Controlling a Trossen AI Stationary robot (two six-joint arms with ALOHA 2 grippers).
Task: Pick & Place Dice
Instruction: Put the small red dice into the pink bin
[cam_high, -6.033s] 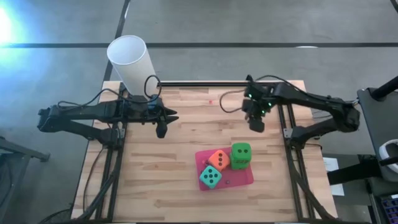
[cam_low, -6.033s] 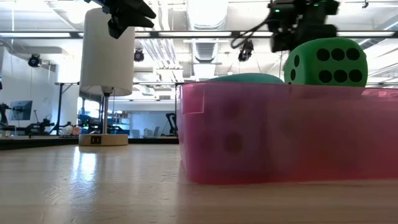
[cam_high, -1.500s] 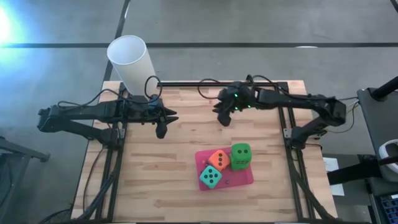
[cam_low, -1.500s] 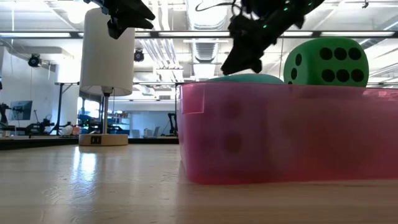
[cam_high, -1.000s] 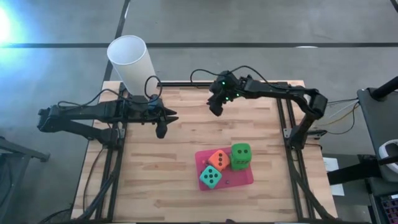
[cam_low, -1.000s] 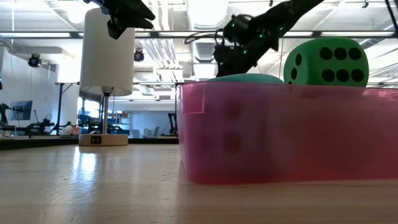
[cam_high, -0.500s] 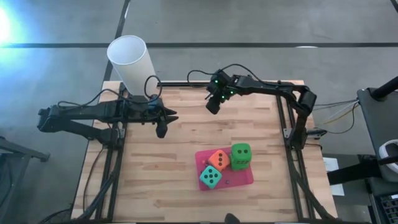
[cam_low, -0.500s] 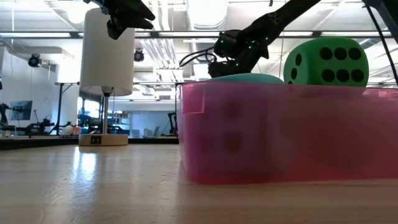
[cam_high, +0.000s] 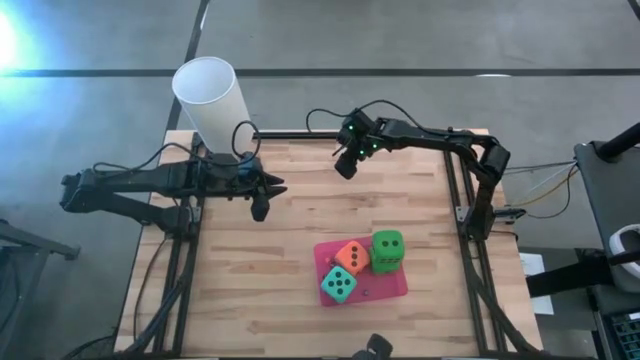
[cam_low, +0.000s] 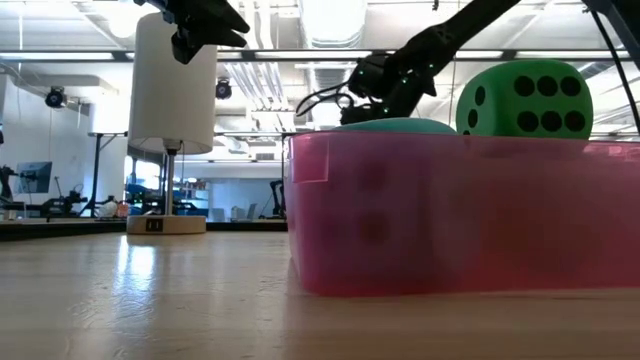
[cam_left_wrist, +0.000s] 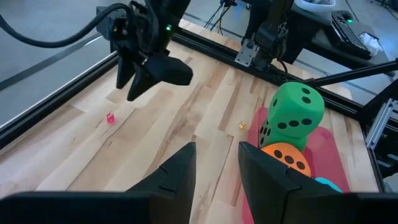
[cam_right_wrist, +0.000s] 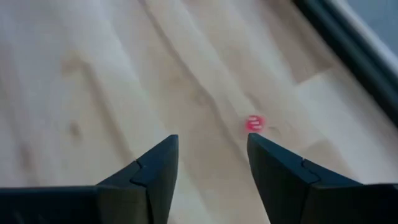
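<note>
An orange die, a teal die and two stacked green dice lie in a pink tray on the near right of the table. The green ones stand highest, at the tray's far right corner. A tiny red die lies on the bare wood near the far edge. My right gripper hovers open just above and beside it, tilted down, nothing between its fingers. My left gripper waits over the table's left part, open by a narrow gap, holding nothing.
A tall white lamp stands at the far left corner, behind my left arm. A tiny yellow die lies on the wood just beyond the tray. Black frame rails run along the far edge and both sides.
My right arm has reached further out over the far part of the table. Its gripper has sunk a little and tipped more steeply down toward the tiny red die. The dice in the tray and my left arm have kept still.
</note>
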